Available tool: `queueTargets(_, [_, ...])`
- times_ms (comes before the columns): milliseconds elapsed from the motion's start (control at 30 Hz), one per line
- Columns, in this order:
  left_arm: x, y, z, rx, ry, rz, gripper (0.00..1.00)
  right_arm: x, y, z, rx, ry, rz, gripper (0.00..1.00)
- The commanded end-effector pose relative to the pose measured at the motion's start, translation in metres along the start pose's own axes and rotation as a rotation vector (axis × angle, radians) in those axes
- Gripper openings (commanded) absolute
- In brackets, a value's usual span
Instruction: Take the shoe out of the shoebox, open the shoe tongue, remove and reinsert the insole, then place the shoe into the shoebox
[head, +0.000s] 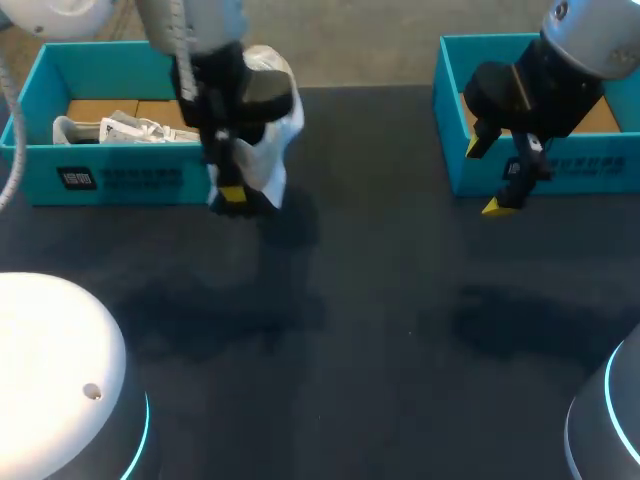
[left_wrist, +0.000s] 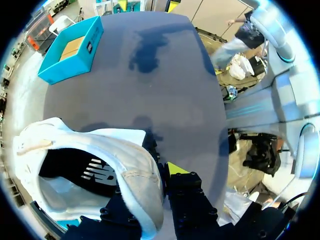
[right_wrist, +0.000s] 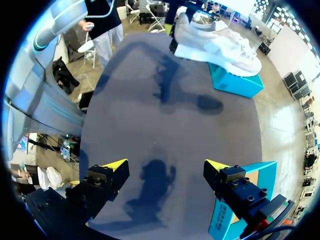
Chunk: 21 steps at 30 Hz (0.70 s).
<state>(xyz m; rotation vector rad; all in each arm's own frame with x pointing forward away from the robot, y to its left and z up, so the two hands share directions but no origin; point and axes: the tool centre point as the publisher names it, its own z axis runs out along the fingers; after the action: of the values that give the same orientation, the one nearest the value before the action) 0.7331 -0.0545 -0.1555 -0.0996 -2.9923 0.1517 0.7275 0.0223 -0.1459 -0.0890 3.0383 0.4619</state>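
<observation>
A white shoe hangs in the air beside the right end of the left teal shoebox, sole down. My left gripper is shut on its heel collar. In the left wrist view the collar of the shoe runs between the fingers of the left gripper; one yellow fingertip shows, the other is hidden by the shoe. A black insole lies inside. My right gripper hangs open and holds nothing, in front of the right teal shoebox. The right wrist view shows the shoe far ahead.
A second white shoe lies in the left shoebox. The right shoebox shows a brown cardboard floor. Dark tabletop spreads between and in front of the boxes. White arm bases stand at the front corners.
</observation>
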Motion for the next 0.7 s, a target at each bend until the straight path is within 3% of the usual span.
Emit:
queueTargets(33, [-0.009, 0.048, -0.005, 0.012, -0.018, -0.01, 0.0, -0.001, 0.001, 0.001, 0.003, 0.002, 0.001, 1.0])
queueTargets(333, [-0.036, 0.116, -0.008, -0.012, -0.028, -0.008, 0.0, -0.001, 0.001, 0.001, 0.003, 0.002, 0.001, 1.0])
queueTargets(700, [-0.082, 0.206, -0.032, -0.009, 0.0, -0.033, 0.0, -0.001, 0.001, 0.001, 0.003, 0.002, 0.001, 1.0])
